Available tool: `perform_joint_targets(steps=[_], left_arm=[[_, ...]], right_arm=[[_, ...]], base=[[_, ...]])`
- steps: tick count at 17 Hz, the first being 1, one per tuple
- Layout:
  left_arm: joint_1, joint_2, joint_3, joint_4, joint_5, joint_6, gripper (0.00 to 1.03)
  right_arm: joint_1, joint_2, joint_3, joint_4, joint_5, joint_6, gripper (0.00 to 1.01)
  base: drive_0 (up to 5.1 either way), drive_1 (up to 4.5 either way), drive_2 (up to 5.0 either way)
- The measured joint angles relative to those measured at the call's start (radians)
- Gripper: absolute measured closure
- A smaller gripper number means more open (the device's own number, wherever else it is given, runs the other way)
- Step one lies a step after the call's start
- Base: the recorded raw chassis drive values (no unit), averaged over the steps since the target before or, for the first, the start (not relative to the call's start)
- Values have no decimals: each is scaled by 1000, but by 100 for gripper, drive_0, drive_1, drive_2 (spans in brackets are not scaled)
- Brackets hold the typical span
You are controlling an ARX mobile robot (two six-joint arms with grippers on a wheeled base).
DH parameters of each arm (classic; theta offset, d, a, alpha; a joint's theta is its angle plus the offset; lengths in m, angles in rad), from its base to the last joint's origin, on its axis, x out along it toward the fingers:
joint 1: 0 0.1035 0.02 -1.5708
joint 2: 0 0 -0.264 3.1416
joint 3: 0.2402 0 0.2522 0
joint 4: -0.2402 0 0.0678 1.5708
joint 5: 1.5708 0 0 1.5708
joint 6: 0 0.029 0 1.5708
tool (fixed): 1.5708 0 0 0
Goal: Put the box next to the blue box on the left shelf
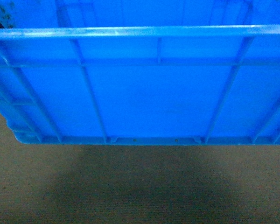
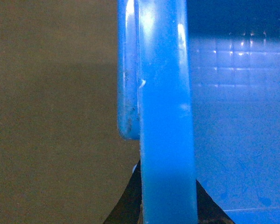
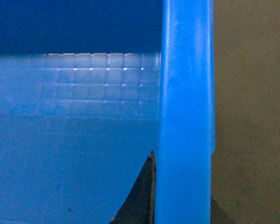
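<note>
The box, a big bright blue ribbed crate, fills the upper part of the head view, hanging close above the floor. Neither gripper shows in that view. In the left wrist view my left gripper is shut on the box's rim, with a dark finger on the outer side and one on the inner side. In the right wrist view my right gripper is shut on the opposite rim, its inner finger pressed against the wall. The left shelf and the other blue box are out of view.
Brown carpeted floor lies under the crate, darkened by its shadow. The same floor shows outside the crate in both wrist views. The crate's gridded bottom is bare.
</note>
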Motion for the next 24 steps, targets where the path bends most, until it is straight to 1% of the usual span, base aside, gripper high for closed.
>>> perform_joint_targets(steps=[1, 3, 4, 24], left_arm=[[0, -13, -3, 1, 1, 0, 98], [0, -27, -36, 32, 1, -12, 98], [0, -27, -39, 29, 0, -17, 98], [0, -27, -42, 27, 0, -19, 98]], right_arm=[[5, -5, -1, 3, 4, 0, 94], [6, -8, -20, 46, 10, -19, 94], [6, -8, -21, 40, 10, -21, 94], [11, -8, -27, 41, 13, -21, 94]], base=[[0, 0, 0], [0, 0, 0], [0, 0, 0], [0, 0, 0]])
